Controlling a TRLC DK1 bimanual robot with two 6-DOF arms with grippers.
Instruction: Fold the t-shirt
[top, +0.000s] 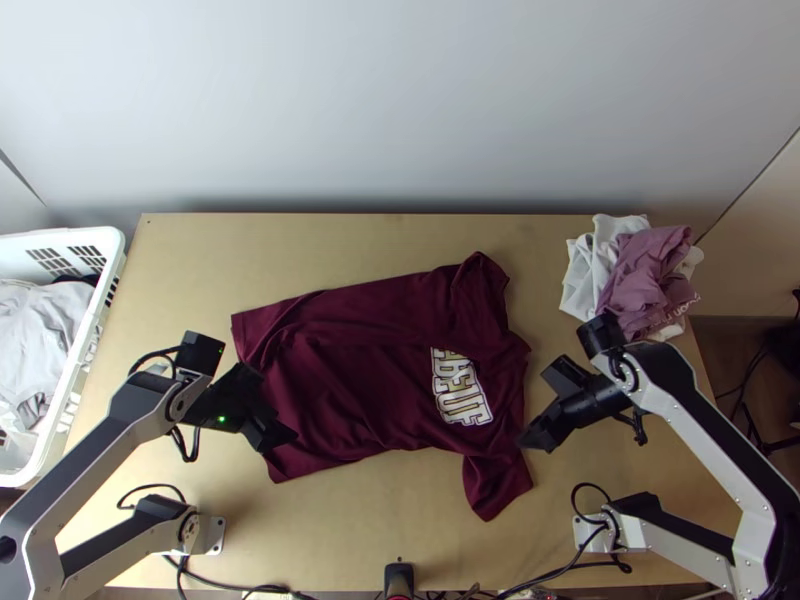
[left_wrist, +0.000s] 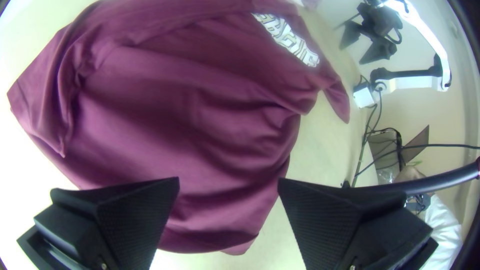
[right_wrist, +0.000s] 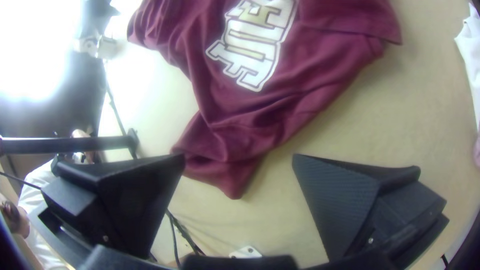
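- On the top view's clock face, twelve at the table's far edge, the maroon t-shirt (top: 340, 370) lies mid-table, spread but rumpled, its sleeves toward one and five.
- The left gripper (top: 278, 405) hides part of its nine o'clock end; the fingers are spread wide above the cloth.
- The right gripper (top: 533, 407), near the shirt's edge toward three, also has its fingers well parted.
- Folds hide part of the pale lettered print (top: 462, 386), which sits toward four on the shirt.
- The white basket (top: 112, 262), toward nine, is cut off by the picture's edge; it holds pale cloth (top: 35, 330).
- The light wooden table (top: 330, 540) has a heap of white and mauve clothes (top: 645, 270) toward two and cables (top: 235, 588) toward six.
- A plain pale wall (top: 400, 100) rises at twelve.
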